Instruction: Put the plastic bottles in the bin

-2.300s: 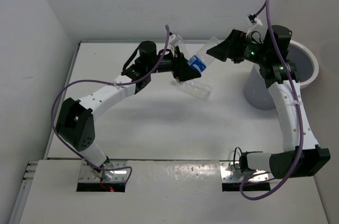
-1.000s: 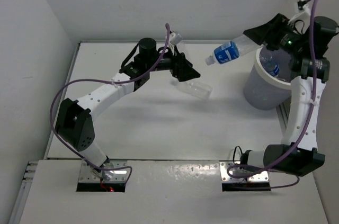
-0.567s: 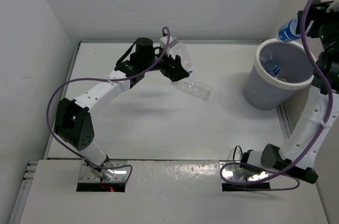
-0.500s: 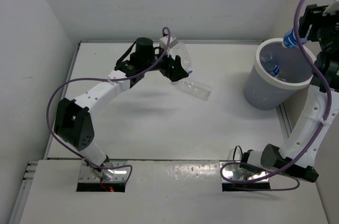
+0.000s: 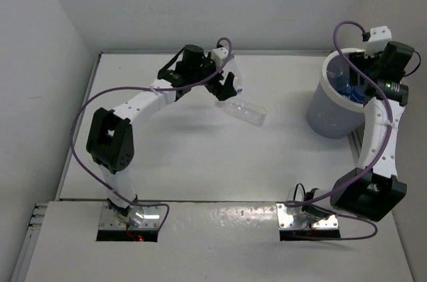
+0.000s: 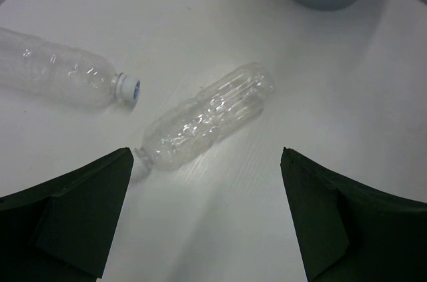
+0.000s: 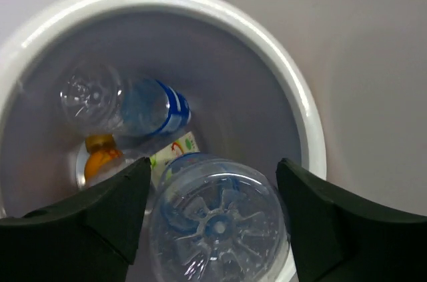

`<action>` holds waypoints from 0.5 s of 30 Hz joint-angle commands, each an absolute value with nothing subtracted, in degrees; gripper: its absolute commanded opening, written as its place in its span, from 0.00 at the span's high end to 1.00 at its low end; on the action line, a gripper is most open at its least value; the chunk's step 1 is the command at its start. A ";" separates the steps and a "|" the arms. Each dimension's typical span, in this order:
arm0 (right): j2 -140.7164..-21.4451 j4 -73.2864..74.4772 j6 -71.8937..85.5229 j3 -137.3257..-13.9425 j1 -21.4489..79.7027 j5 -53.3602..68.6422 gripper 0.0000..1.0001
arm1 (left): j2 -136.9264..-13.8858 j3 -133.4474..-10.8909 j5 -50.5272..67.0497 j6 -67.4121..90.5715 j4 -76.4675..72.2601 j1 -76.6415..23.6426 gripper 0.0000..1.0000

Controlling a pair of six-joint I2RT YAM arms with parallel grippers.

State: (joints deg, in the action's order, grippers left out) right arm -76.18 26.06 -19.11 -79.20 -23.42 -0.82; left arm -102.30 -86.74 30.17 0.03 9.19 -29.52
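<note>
On the table (image 5: 200, 162), two clear plastic bottles are seen lying on their sides, not yet collected. An unlabelled bottle (image 6: 207, 115) lies nearer, and a capped bottle (image 6: 63, 77) with a pale cap lies just beyond it. The left gripper (image 6: 205, 155) is poised above them with its jaws spread wide and nothing between them.

Farther off, at the right, the bin (image 7: 293, 95) is overhung by the right gripper (image 7: 213, 162). Its fingers are loosening from both sides of a held bottle (image 7: 217, 225), which is hung base-up over the opening. Inside the bin, a blue-labelled bottle (image 7: 133, 105) and a small orange bottle (image 7: 100, 159) are already deposited.

The task is judged to be past halfway: at least two bottles are binned, one is about to be dropped, and two are left on the table.

The floor of the bin is partly hidden by the held bottle, so its contents cannot be counted fully. The neck of the held bottle is out of sight. In the top view, the capped bottle is largely covered by the left gripper.
</note>
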 commanded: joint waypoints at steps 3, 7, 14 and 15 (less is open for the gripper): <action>-76.73 31.62 -14.25 -84.10 -23.47 -0.62 0.17 | -110.80 -95.34 28.48 -15.43 15.19 -28.92 0.00; -76.90 39.44 -8.45 -97.87 -23.38 6.04 0.10 | -118.37 -102.29 32.42 -26.44 20.56 -29.44 0.00; -73.05 41.92 2.89 -105.12 -23.29 21.16 0.07 | -126.56 -106.00 32.71 -41.11 21.09 -33.13 0.00; -72.69 42.10 3.86 -104.86 -23.12 23.10 0.07 | -127.26 -106.00 31.74 -42.87 21.09 -33.83 0.00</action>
